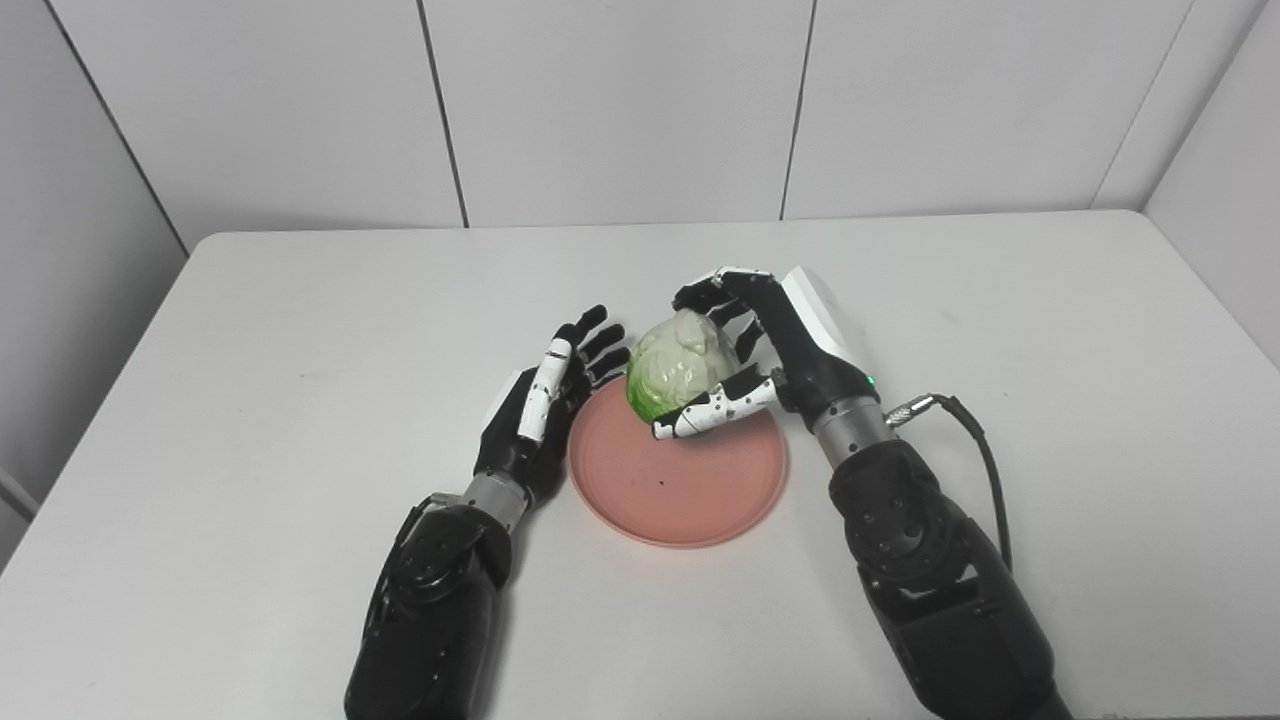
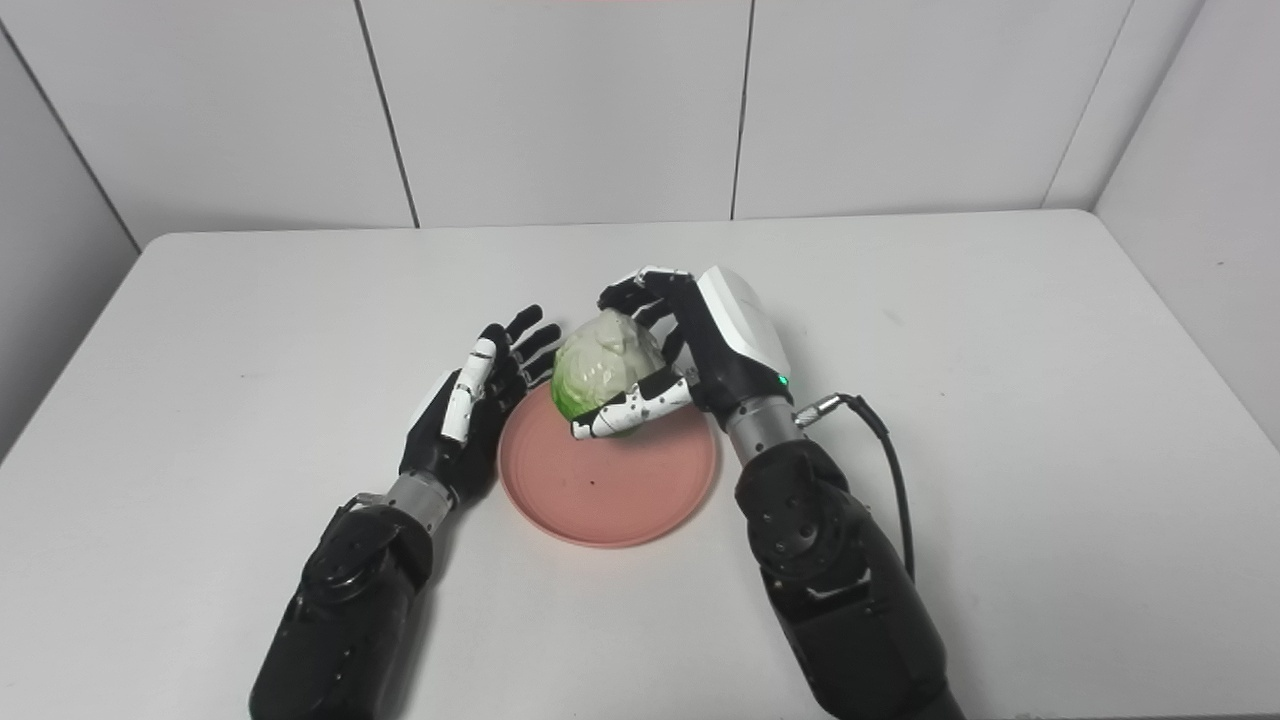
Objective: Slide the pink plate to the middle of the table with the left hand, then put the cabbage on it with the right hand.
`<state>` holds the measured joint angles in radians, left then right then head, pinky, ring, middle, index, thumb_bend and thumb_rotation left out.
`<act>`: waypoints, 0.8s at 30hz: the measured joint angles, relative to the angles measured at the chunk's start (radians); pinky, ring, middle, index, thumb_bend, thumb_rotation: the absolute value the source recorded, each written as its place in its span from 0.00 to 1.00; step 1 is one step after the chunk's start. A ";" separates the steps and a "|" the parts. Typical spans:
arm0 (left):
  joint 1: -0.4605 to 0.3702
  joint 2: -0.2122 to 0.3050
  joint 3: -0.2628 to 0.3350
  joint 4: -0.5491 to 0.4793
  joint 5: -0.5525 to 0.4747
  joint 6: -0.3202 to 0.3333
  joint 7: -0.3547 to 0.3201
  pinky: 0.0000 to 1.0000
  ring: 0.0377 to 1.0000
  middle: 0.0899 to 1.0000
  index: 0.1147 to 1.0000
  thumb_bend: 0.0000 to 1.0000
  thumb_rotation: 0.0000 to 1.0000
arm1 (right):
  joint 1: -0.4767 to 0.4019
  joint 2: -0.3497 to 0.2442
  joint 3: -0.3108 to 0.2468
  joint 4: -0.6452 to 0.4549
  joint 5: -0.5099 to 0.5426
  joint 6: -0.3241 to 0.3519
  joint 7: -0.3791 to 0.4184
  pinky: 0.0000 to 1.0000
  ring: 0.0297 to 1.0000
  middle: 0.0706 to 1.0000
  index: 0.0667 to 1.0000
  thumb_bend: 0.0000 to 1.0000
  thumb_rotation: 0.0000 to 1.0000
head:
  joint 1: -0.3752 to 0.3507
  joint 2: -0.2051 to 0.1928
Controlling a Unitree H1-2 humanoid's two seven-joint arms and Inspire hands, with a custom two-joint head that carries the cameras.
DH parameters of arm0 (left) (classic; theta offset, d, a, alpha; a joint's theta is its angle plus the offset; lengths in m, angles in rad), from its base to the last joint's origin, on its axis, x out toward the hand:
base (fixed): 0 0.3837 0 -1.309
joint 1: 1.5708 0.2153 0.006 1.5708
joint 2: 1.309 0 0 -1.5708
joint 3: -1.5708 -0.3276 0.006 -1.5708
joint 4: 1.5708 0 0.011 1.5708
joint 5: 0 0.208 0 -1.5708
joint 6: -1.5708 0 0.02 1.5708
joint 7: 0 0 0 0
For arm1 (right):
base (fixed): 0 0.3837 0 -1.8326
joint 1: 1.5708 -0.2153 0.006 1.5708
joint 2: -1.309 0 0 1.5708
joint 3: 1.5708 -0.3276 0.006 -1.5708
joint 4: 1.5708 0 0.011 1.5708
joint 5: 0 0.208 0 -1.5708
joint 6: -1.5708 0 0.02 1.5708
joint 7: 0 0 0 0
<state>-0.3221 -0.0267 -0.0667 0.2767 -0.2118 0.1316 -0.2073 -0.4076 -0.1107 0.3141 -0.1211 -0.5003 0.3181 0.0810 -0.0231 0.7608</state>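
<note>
The pink plate [image 1: 680,480] lies flat near the middle of the white table. A pale green cabbage [image 1: 678,366] sits over the plate's far edge, held in my right hand [image 1: 770,350], whose fingers curl over its top and whose thumb presses its near side. I cannot tell whether the cabbage rests on the plate or hangs just above it. My left hand [image 1: 545,400] is open, fingers straight and apart, standing edge-on against the plate's left rim and holding nothing.
The white table [image 1: 300,330] has bare surface all around the plate. Its back edge meets white wall panels [image 1: 620,110]. A black cable [image 1: 985,460] loops from my right wrist over the table.
</note>
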 measured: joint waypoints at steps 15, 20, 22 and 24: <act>-0.002 -0.006 -0.005 -0.015 0.000 0.030 0.010 0.87 0.89 0.89 0.87 0.44 1.00 | 0.015 0.014 0.050 0.026 -0.023 -0.005 0.020 0.35 0.39 0.42 0.46 0.53 0.00 | -0.014 0.015; 0.000 -0.003 -0.005 -0.024 0.000 0.039 0.009 0.88 0.90 0.90 0.88 0.43 1.00 | 0.021 0.011 0.050 0.038 -0.028 -0.005 0.023 0.35 0.39 0.42 0.47 0.53 0.00 | -0.021 0.023; 0.001 -0.002 -0.005 -0.025 0.000 0.039 0.008 0.89 0.90 0.91 0.89 0.43 1.00 | 0.021 0.006 0.051 0.042 -0.036 -0.006 0.022 0.35 0.39 0.42 0.47 0.53 0.00 | -0.023 0.028; 0.001 0.000 -0.005 -0.027 0.000 0.043 0.007 0.89 0.90 0.92 0.89 0.43 1.00 | 0.021 -0.002 0.054 0.049 -0.049 -0.022 0.019 0.34 0.39 0.41 0.47 0.53 0.00 | -0.023 0.028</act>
<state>-0.3212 -0.0265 -0.0720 0.2495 -0.2118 0.1742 -0.2004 -0.3864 -0.1131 0.3681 -0.0723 -0.5494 0.2959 0.1005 -0.0460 0.7885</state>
